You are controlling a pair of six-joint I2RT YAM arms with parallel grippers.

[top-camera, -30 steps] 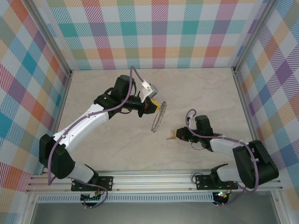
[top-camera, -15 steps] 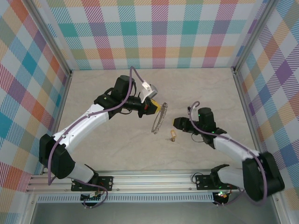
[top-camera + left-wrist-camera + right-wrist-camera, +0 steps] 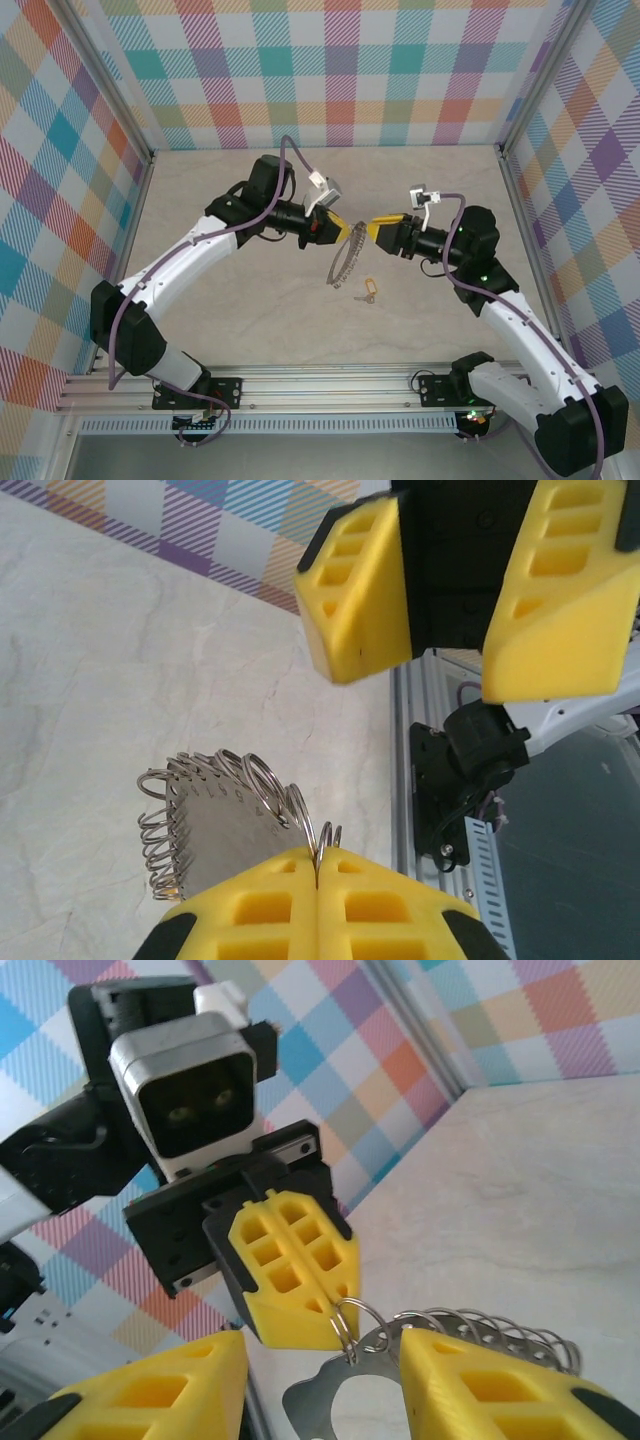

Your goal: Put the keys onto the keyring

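Well, one keyring hangs pinched tight by the left gripper, and one small silver-grey key lies on the table at the ring's five o'clock. At three o'clock the right gripper faces it, fingers parted and empty.

Bright, even, diffuse overhead light; faint soft shadows on the pale desk. Top view sharp; pads of the right pincer, nearest the lens, slightly soft.

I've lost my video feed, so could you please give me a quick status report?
Left gripper shut on keyring, held off table. Right gripper open, empty, by ring's top. Key loose on table, unthreaded. Path to key unobstructed.
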